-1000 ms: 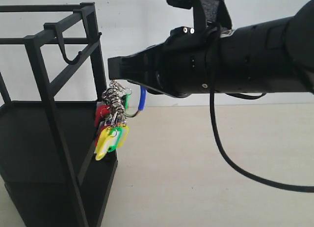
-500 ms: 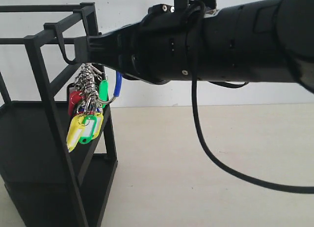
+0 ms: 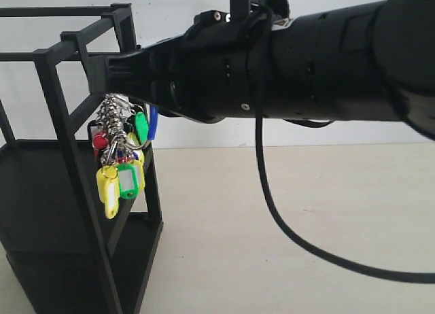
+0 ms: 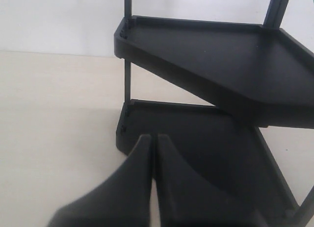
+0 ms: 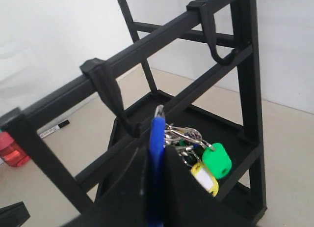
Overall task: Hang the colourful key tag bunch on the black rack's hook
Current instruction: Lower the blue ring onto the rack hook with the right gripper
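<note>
Left jaws pressed together on nothing, left gripper parked low by the black rack's bottom shelves. Right jaws clamped narrow on the blue sleeve, so the right gripper carries the colourful key tag bunch.

Exterior view, left to right: rack on the left, bunch dangling under the gripper tip right at the rack's front top corner, then the right arm stretching across from the right side.

Right wrist view: the hook hangs from the top bar, its curl just beside the sleeve tip. Looks like the loop is not over it yet. A 2nd hook sits further along the bar.

Step in hand, as I read it: thread the loop onto the near hook. To do it well, bring the loop's opening above the hook tip, ease across, then lower until the wire seats in the curl. Only then release. Go slow: the tags swing and could snag the diagonal brace.
</note>
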